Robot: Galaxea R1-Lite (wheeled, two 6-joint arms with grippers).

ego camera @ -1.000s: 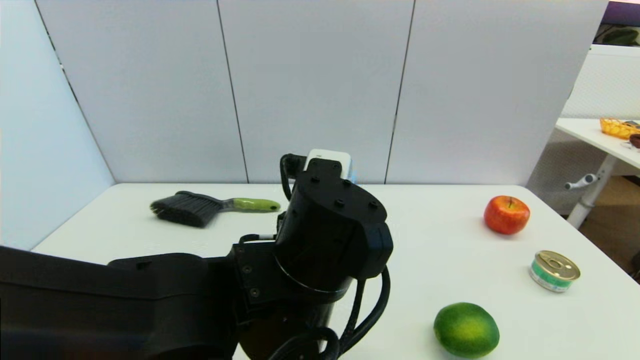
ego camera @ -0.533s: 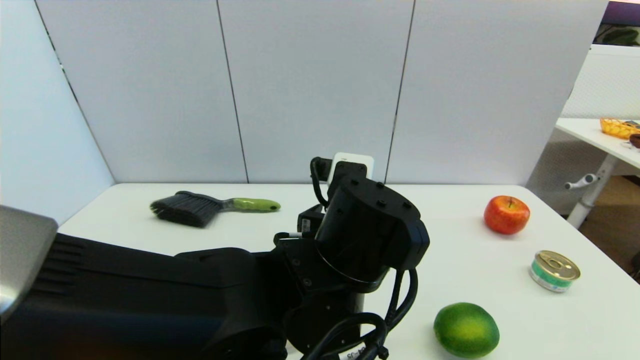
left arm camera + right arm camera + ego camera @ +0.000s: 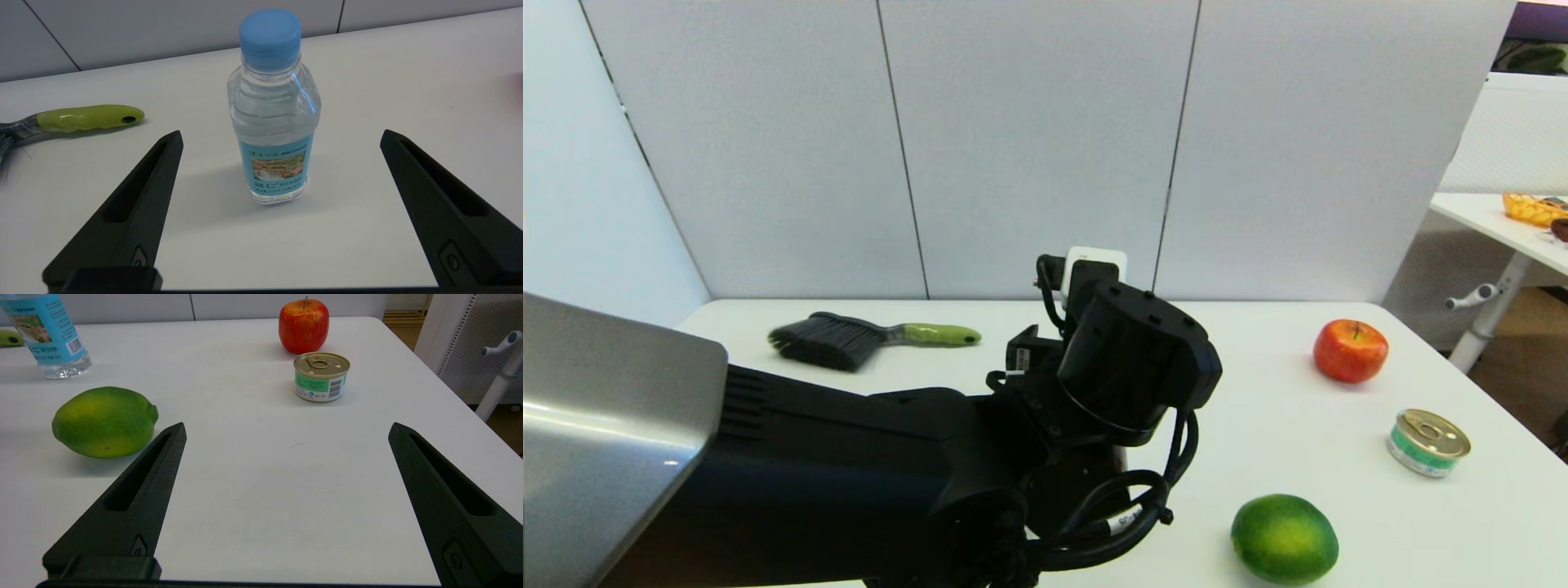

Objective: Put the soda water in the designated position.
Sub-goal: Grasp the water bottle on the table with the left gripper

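Left gripper [image 3: 280, 136] hangs with jaws wide apart, the soda water [image 3: 274, 110] upright on the table [image 3: 408, 81] beyond them, untouched. Right gripper [image 3: 286, 430] idles, jaws apart.

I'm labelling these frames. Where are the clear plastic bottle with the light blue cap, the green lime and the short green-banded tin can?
clear plastic bottle with the light blue cap [image 3: 276, 163]: left wrist view, blue label.
green lime [image 3: 104, 421]: right wrist view, middle of rind.
short green-banded tin can [image 3: 321, 383]: right wrist view, side wall.
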